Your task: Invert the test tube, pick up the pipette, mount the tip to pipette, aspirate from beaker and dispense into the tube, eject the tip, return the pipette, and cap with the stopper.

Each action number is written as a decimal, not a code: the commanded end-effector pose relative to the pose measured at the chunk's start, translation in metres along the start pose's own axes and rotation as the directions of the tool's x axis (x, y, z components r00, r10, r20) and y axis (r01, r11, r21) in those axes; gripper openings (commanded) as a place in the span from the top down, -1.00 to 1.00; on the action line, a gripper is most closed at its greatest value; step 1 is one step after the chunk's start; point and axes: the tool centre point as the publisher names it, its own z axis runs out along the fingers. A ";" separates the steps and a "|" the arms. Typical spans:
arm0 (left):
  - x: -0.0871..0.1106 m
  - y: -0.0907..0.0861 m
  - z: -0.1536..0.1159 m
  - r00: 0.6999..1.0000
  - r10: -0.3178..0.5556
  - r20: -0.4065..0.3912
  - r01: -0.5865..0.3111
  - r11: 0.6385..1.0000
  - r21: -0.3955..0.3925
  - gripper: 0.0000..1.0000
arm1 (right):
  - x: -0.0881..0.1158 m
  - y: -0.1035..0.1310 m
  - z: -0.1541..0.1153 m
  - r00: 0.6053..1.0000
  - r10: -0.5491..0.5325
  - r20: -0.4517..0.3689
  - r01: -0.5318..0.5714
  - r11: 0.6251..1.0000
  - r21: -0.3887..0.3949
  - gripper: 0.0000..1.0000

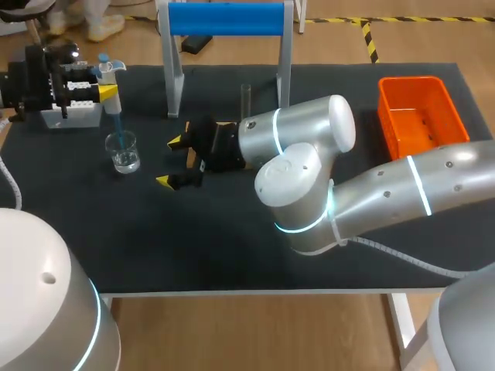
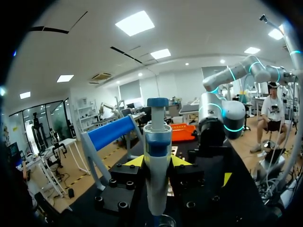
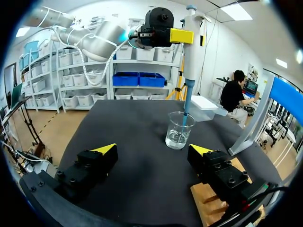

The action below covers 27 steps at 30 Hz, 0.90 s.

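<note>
Bright, even light from ceiling panels point(image 2: 135, 22) overhead in all 3 views. Black table point(image 1: 232, 255) is matte, w/ only a faint soft shadow under the right arm point(image 1: 302, 182). Glare patches on its silver shell; small glints on the beaker point(image 1: 123, 151).

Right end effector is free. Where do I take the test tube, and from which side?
Take the test tube around its upper wall with the open right end effector, probably coming level from the robot's side: it stands upright and slim, and the stand leg is close beside it.
</note>
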 end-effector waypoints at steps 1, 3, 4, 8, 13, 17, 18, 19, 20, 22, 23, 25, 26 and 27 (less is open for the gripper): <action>0.000 0.004 0.001 1.000 0.002 0.002 -0.002 1.000 0.001 1.00 | 0.000 -0.001 0.000 1.000 0.000 -0.001 0.000 1.000 -0.004 -1.00; 0.000 0.006 0.001 1.000 0.002 0.002 -0.002 1.000 0.000 1.00 | 0.000 -0.001 0.000 1.000 0.000 -0.001 0.000 1.000 -0.004 -1.00; 0.000 0.007 0.001 1.000 0.001 0.002 -0.001 1.000 -0.001 1.00 | 0.000 -0.001 0.000 1.000 0.000 -0.001 0.000 1.000 -0.004 -1.00; 0.001 0.011 0.002 1.000 -0.003 0.004 0.003 1.000 -0.002 1.00 | 0.000 -0.001 0.000 1.000 0.000 -0.001 0.000 1.000 -0.004 -1.00; 0.001 0.013 0.002 1.000 -0.008 0.005 0.008 1.000 -0.003 1.00 | 0.000 -0.001 0.000 1.000 0.000 -0.001 0.000 1.000 -0.004 -1.00; 0.001 0.013 0.001 1.000 -0.007 0.007 0.007 1.000 -0.001 1.00 | 0.000 -0.001 0.000 1.000 0.000 -0.001 0.000 1.000 -0.004 -1.00; 0.001 0.014 0.001 1.000 -0.007 0.008 0.007 1.000 -0.001 1.00 | 0.000 -0.001 0.000 1.000 0.000 -0.001 0.000 1.000 -0.004 -1.00; 0.001 0.014 0.001 1.000 -0.006 0.008 0.006 1.000 -0.001 1.00 | 0.000 -0.001 0.000 1.000 0.000 -0.001 0.000 1.000 -0.004 -1.00; 0.001 0.014 0.001 1.000 -0.006 0.009 0.006 1.000 -0.002 1.00 | 0.000 -0.001 0.000 1.000 0.000 -0.001 0.000 1.000 -0.004 -1.00; 0.001 0.012 0.000 1.000 -0.005 0.010 0.005 1.000 -0.003 1.00 | 0.000 -0.001 0.000 1.000 0.000 -0.001 0.000 1.000 -0.004 -1.00; 0.001 0.011 -0.001 1.000 -0.003 0.012 0.003 1.000 -0.003 1.00 | 0.000 -0.001 0.000 1.000 0.000 -0.001 0.000 1.000 -0.004 -1.00; 0.000 0.009 -0.002 1.000 0.000 0.014 0.000 1.000 -0.005 1.00 | 0.000 -0.001 0.000 1.000 0.000 -0.001 0.000 1.000 -0.004 -1.00; 0.000 0.008 -0.003 1.000 0.003 0.015 -0.003 1.000 -0.006 1.00 | 0.000 -0.001 0.000 1.000 0.000 -0.001 0.000 1.000 -0.004 -1.00; 0.000 0.008 -0.003 1.000 0.005 0.016 -0.005 1.000 -0.007 1.00 | 0.000 -0.001 0.000 1.000 0.000 -0.001 0.000 1.000 -0.004 -1.00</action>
